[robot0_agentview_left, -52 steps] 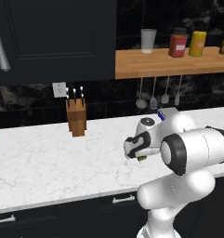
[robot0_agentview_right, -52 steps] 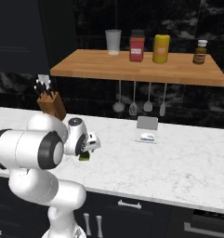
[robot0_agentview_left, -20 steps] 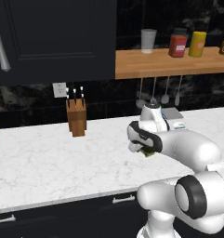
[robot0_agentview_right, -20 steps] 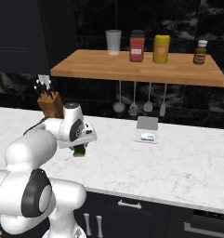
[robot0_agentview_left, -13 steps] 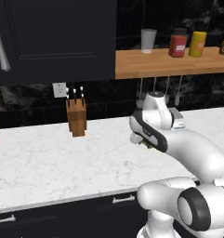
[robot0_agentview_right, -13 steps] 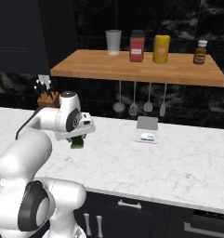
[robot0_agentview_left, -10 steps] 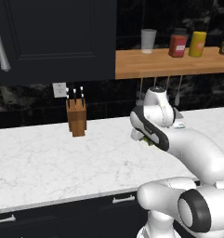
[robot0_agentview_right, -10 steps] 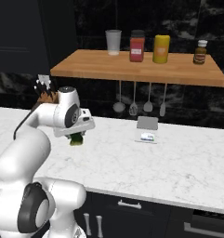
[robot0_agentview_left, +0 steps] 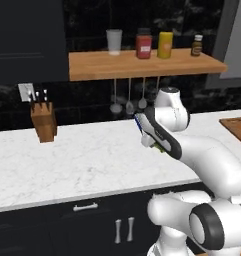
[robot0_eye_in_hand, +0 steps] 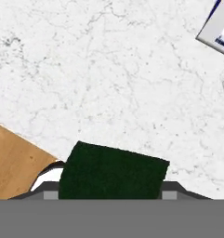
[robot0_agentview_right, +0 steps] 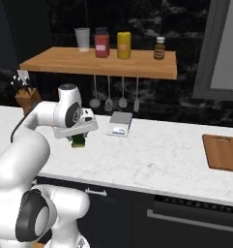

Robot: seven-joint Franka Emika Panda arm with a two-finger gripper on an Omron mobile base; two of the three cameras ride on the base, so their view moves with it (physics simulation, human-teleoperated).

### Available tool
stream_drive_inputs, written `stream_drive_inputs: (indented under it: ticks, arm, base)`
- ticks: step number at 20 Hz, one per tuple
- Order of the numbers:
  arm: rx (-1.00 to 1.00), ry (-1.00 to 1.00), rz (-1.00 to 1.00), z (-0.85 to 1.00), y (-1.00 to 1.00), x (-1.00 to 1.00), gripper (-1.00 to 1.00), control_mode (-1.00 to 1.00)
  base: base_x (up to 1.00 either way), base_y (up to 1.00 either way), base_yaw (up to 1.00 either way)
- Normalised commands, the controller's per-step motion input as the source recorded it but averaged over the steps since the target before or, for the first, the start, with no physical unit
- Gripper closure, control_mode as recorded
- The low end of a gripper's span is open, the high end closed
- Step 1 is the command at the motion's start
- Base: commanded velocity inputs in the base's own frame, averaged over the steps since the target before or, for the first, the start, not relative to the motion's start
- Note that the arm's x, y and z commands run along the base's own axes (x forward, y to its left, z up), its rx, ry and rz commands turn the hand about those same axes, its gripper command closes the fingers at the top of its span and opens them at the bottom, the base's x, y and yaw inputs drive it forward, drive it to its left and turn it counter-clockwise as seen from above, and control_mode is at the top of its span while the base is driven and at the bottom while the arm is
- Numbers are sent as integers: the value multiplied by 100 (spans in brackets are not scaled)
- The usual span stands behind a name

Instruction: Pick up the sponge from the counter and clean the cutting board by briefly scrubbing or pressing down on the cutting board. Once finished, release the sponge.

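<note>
Sponge [robot0_agentview_right: 78, 141]: held clear above the counter [robot0_agentview_right: 152, 160], dark scouring face toward the hand camera.
Gripper [robot0_agentview_right: 77, 137]: jaws closed on the sponge's two sides; grip looks firm.
Board [robot0_agentview_right: 224, 151]: flat on the counter at the far right, well apart from the sponge.
Scale [robot0_agentview_right: 120, 123]: on the counter between sponge and board, against the back wall.
Risk: a low carry may snag the scale; a soft sponge may slip during a fast swing.

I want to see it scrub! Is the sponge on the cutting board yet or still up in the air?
In the air. The gripper holds the sponge above the white counter; the cutting board lies far off, bare.
</note>
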Motion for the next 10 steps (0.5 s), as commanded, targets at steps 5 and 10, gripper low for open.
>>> stream_drive_inputs:
  ticks: [5,10]
  arm:
    - [0,0,0,0,0,0,100,100]
    - [0,0,0,0,0,0,100,100]
  base:
    - [-26,-100,0]
    - [-2,-100,0]
